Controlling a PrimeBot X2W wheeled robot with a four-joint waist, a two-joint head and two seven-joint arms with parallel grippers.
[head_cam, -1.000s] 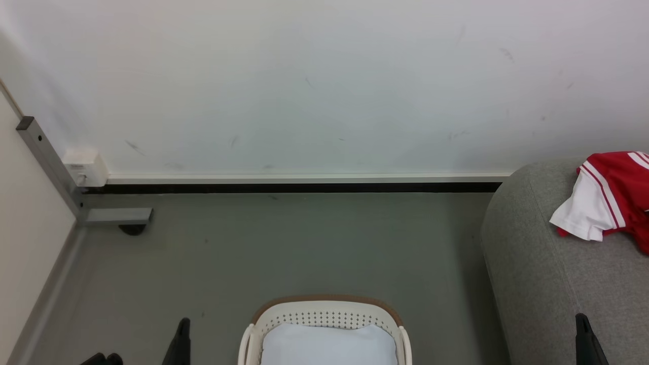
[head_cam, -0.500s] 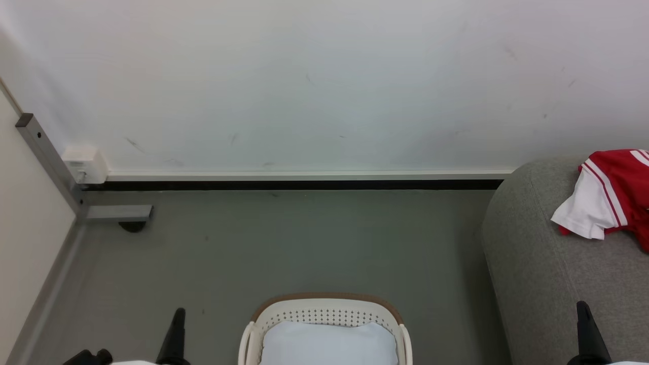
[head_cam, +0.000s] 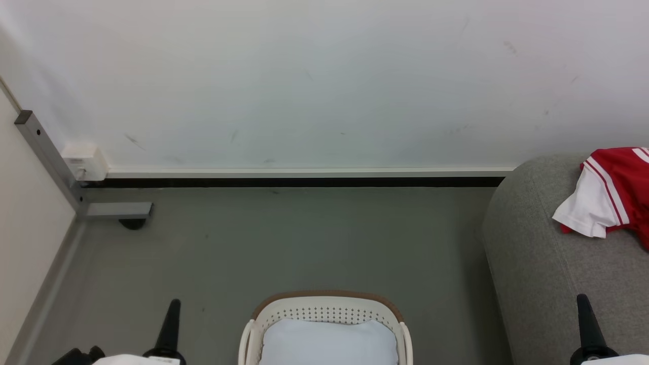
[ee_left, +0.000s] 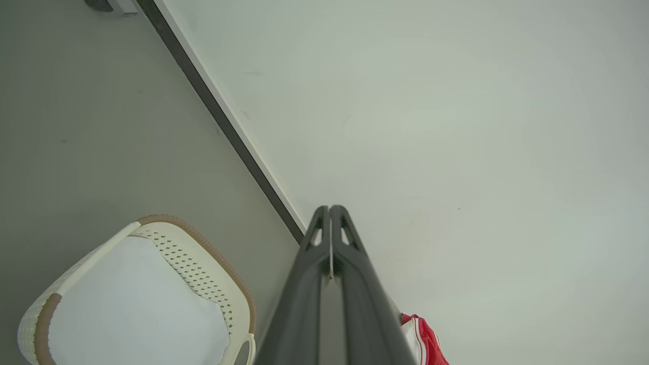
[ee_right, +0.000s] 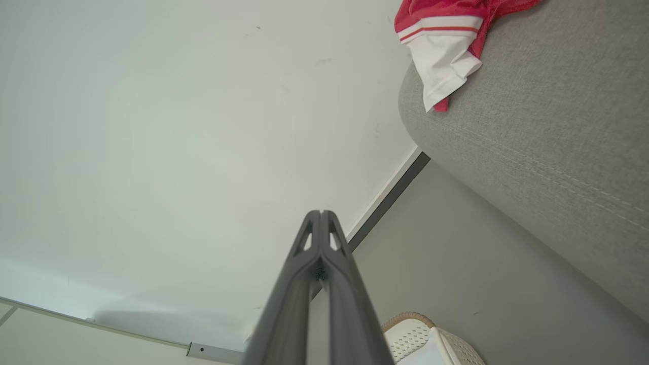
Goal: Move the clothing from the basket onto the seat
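jersey [head_cam: 608, 192]: lying on the sofa [head_cam: 537, 274] near its rounded end, white sleeve flopped out | basket [head_cam: 327, 300]: on the floor beside the sofa, pale cloth [head_cam: 329, 342] in it | left gripper [head_cam: 174, 302]: pinched closed, holding nothing | right gripper [head_cam: 583, 298]: same deal, fingers together, nothing in them

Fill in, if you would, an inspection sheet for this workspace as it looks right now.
Surface: grey floor, lightly marked.
Job's things: jersey lies on the sofa, near its rounded end; basket stands on the floor holding a pale cloth.
Clutter: nothing seen.
Grippers: left gripper and right gripper both shut, holding nothing, one on each side of the basket.
Cables: nothing seen.
Surroundings: scuffed white wall with a dark baseboard; grey metal frame and a white box in the left corner.
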